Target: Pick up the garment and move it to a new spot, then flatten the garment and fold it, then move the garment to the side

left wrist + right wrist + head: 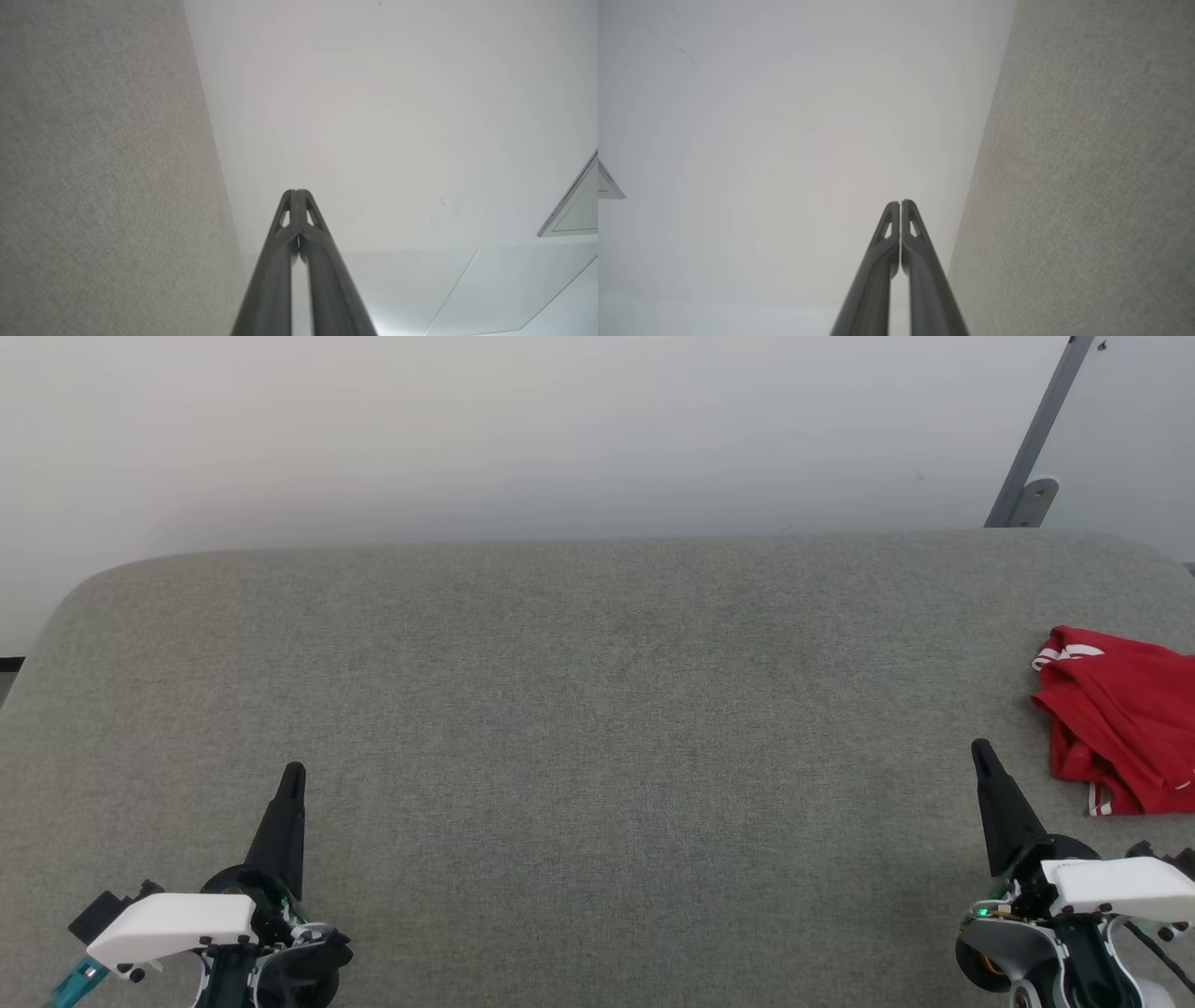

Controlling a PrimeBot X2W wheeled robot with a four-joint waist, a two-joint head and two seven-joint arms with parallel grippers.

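Note:
The garment (1120, 719), a bright-red T-shirt with white striped sleeve ends, lies loosely folded at the far right of the grey fabric table (579, 709), partly cut off by the head view's right edge. My right gripper (980, 749) stands shut just left of and below the shirt, apart from it. At the lower left my left gripper (293, 773) is shut and empty, far from the garment. Both wrist views show their fingers pressed together, the left gripper (296, 192) and the right gripper (900, 203) pointing past the table toward the white wall.
A white wall (523, 429) rises behind the table's far edge. A grey metal strut with a bracket (1036, 457) leans at the upper right. The table's corners are rounded.

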